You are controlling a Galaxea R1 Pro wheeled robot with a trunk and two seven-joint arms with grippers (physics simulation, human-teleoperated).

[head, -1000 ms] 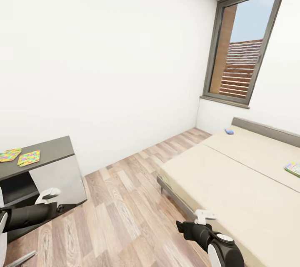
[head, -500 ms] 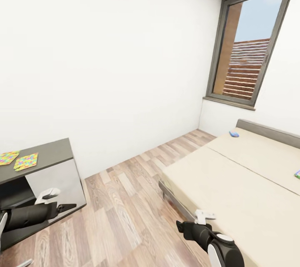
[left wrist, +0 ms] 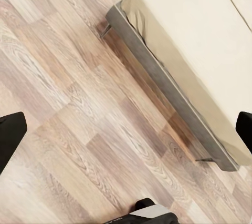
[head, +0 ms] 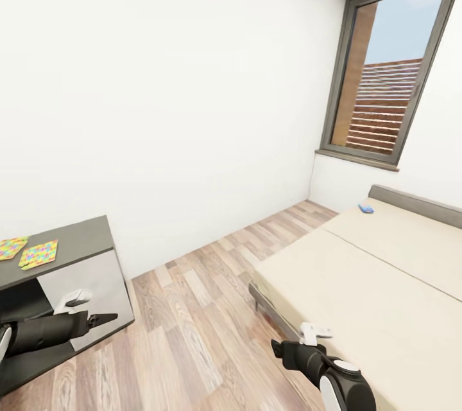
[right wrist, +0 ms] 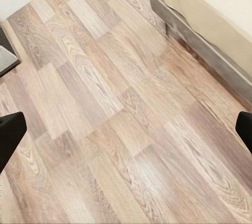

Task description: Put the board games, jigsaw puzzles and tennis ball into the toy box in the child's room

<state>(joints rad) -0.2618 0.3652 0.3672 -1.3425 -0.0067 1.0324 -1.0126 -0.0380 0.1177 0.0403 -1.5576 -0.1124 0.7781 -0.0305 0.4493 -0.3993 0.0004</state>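
Note:
Two jigsaw puzzles, flat multicoloured squares, lie side by side on the dark grey section of the table at the far left. The bed with its beige mattress spans the right side. A small blue flat thing rests on it near the headboard, too far off to identify. My left gripper hangs open over the plank floor in front of the table. My right gripper is open above the floor beside the bed's near corner. Both hold nothing. The toy box and tennis ball are out of view.
Wood-plank floor runs between the table and the bed up to a white wall. A tall grey-framed window stands at the back right. The bed's grey frame edge and a leg are below my left gripper.
The camera has turned left, so the window and bed have slid right. A colourful box at the bed's right edge has left the view. Both arms keep their pose.

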